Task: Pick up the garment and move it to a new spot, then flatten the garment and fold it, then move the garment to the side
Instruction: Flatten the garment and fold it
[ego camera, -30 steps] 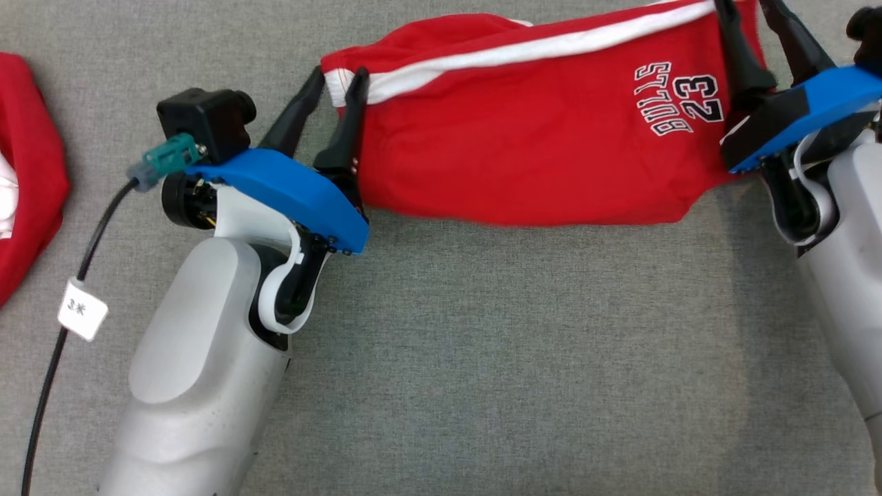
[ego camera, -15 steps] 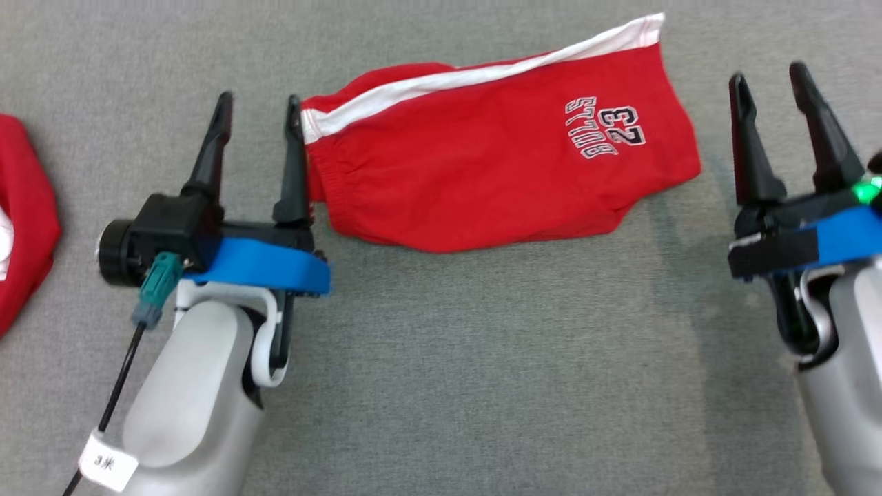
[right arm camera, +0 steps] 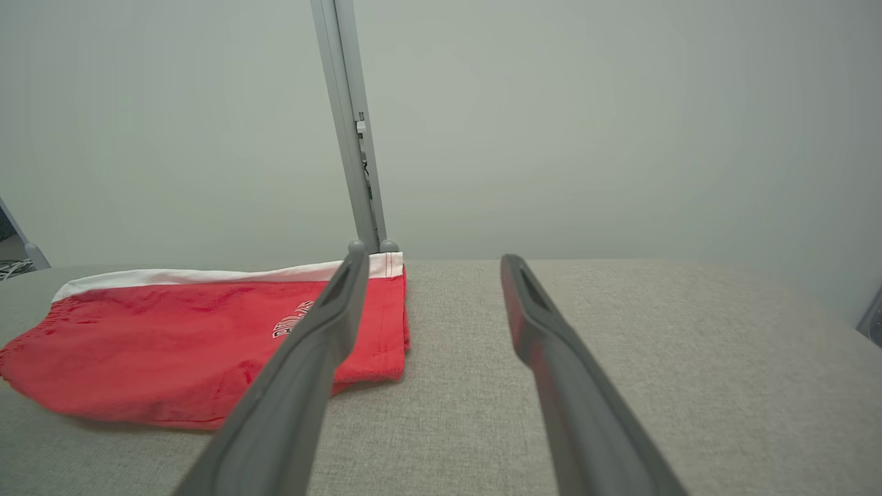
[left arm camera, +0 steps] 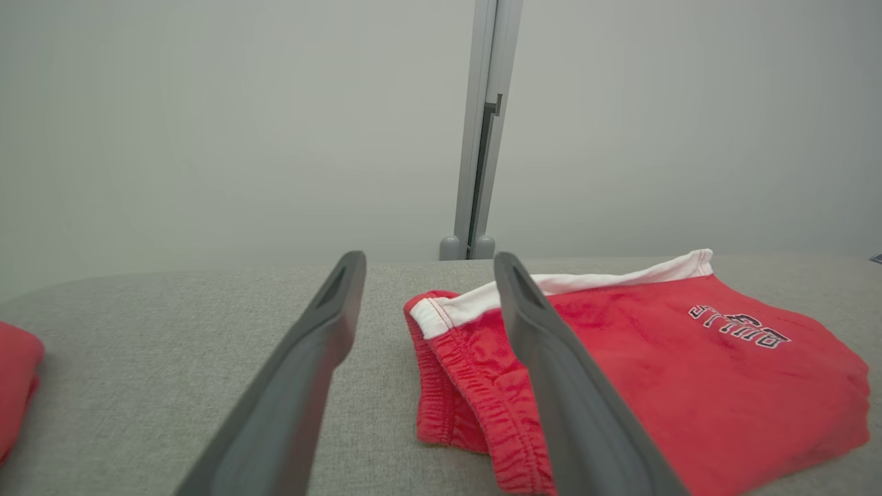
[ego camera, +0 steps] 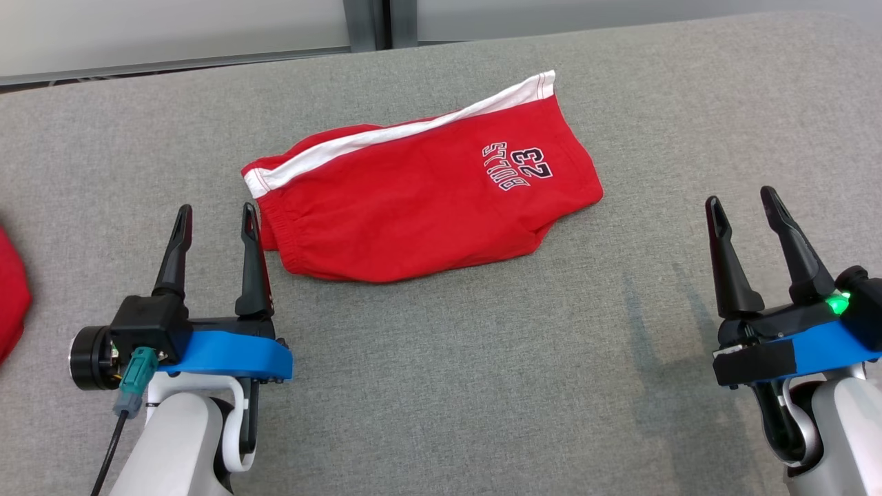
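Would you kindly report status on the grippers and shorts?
Left gripper open, empty. Right gripper open, empty. Shorts lying folded on table, unheld. Red cloth at left edge, apart.

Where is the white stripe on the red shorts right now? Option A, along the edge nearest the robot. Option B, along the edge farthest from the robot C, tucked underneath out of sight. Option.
B: in the head view the white stripe runs along the far edge of the red shorts, face up and in plain sight.

Left gripper [left arm camera: 428, 257] spread, empty; folded red shorts [left arm camera: 654, 372] flat on gray table [left arm camera: 138, 324], just right; other red cloth [left arm camera: 15, 386] far left.
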You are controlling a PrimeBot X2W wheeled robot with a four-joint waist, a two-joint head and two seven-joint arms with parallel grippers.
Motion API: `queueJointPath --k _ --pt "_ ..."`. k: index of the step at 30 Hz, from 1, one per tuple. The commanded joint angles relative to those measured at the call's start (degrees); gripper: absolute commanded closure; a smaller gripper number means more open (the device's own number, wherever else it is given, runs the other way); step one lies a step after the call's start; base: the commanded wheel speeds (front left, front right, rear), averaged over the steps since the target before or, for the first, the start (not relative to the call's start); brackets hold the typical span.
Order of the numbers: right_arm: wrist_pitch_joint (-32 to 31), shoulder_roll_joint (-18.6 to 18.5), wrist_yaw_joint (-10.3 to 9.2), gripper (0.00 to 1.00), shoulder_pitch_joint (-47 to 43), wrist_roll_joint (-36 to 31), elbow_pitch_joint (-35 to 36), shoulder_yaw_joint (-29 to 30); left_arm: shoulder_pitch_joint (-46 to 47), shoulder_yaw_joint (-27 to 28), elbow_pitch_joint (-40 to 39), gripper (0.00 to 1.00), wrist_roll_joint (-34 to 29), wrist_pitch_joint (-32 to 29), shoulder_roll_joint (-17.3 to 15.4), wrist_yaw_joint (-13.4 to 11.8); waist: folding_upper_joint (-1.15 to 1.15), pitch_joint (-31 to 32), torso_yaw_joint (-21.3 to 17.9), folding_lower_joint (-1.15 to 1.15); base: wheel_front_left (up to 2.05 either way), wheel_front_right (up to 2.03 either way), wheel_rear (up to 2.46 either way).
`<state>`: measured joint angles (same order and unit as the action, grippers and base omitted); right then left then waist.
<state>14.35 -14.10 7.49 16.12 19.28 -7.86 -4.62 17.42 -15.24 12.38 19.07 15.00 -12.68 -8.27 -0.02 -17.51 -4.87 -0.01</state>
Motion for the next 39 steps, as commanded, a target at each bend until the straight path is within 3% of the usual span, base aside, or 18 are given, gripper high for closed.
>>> queueJointPath --k 1,11,17,27,35,36,37,38,39 --pt "-0.15 0.06 0.0 0.0 -0.8 -0.17 0.32 0.17 -0.55 0.2 0.07 0.0 -0.16 0.24 -0.31 -0.02 0.02 0.16 -0.13 0.01 0.0 0.0 0.0" --pt "-1.66 0.43 0.0 0.0 -1.65 0.25 1.31 1.52 0.08 -0.45 0.28 0.0 -0.6 0.22 -1.05 -0.25 0.02 0.24 0.38 0.01 0.0 0.0 0.0" --pt "-3.6 -1.23 0.0 0.0 2.02 1.13 -0.71 1.69 2.19 -0.63 -1.71 0.0 -1.62 0.23 -1.05 0.03 0.02 -2.63 2.46 0.01 0.0 0.0 0.0" --pt "-6.8 -4.57 0.0 0.0 14.48 3.84 -14.1 -4.02 5.68 1.08 -7.21 0.0 -5.26 0.24 1.59 1.17 0.02 -9.46 9.03 0.01 0.0 0.0 0.0" --pt "-10.21 -5.53 0.0 0.0 21.21 7.15 -27.09 -8.32 4.73 3.44 -8.99 0.0 -8.08 0.25 4.36 2.96 0.02 -10.29 11.43 0.01 0.0 0.0 0.0" --pt "-10.61 -5.55 0.0 0.38 21.47 7.67 -28.05 -8.74 4.53 3.79 -9.01 0.0 -8.3 0.24 4.58 3.21 0.02 -10.24 11.44 0.01 0.0 0.0 0.0" --pt "-11.52 -5.49 0.0 0.58 21.57 8.33 -29.04 -9.21 4.38 4.1 -9.03 0.0 -8.62 0.25 4.85 3.35 0.02 -10.14 11.39 0.01 0.0 0.0 0.0" --pt "-12.21 -5.31 0.0 0.94 21.57 8.94 -29.75 -9.73 4.18 4.44 -9.06 0.0 -8.83 0.25 4.97 3.62 0.02 -10.01 11.27 0.01 0.0 0.0 0.0" --pt "-12.47 -5.21 0.0 1.0 21.58 9.51 -30.01 -10.17 3.92 4.76 -9.03 0.0 -9.21 0.24 5.06 3.74 0.02 -9.82 11.07 0.01 0.0 0.0 0.0"
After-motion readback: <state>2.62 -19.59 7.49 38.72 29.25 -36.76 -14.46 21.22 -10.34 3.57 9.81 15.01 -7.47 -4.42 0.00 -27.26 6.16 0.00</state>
